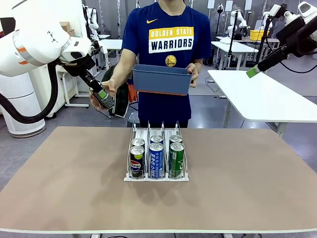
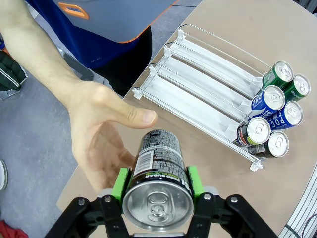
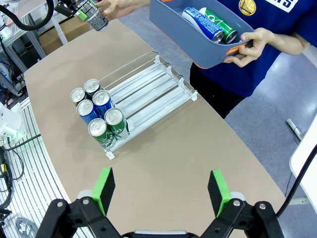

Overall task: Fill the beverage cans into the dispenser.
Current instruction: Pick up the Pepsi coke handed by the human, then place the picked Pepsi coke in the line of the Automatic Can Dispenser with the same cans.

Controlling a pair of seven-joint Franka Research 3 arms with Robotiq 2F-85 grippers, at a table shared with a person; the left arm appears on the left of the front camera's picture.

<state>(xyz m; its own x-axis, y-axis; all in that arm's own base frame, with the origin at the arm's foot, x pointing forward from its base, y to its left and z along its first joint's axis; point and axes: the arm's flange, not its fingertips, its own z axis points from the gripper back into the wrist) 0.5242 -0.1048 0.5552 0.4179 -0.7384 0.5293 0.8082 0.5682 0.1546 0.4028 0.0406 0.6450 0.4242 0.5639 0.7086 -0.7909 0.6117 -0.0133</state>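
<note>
Hovering off the far left corner of the surface (image 1: 74,188), the left gripper (image 2: 157,182) is clamped on a dark can with a yellow-green band (image 2: 158,156), its green pads pressing either side just under the silver top. The can hangs tilted in the air, bottom end pointing away from the arm. The person's hand (image 2: 99,134) lies open right beside it, palm and thumb spread rather than wrapped round. That looks to me like a handover with the weight already on the robot's side.

The person's other hand (image 3: 247,44) holds a blue-grey bin (image 1: 161,79) up at chest height beyond the far edge. Two more cans (image 3: 205,22) lie in it on their sides, one blue-white and one green, kept there as the supply, I'd say.

In the middle of the surface sits the dispenser (image 2: 198,84), its three lanes running from the far edge toward the near edge. Six cans (image 1: 156,158) stand upright in it, two per lane, all packed against the near end. The far stretch of each lane is bare, which suits loading from that end.

Up off the right side, the right gripper (image 3: 161,186) hangs with its jaws spread wide and nothing between them, well apart from the cans and, I'd guess, simply out of the way.
</note>
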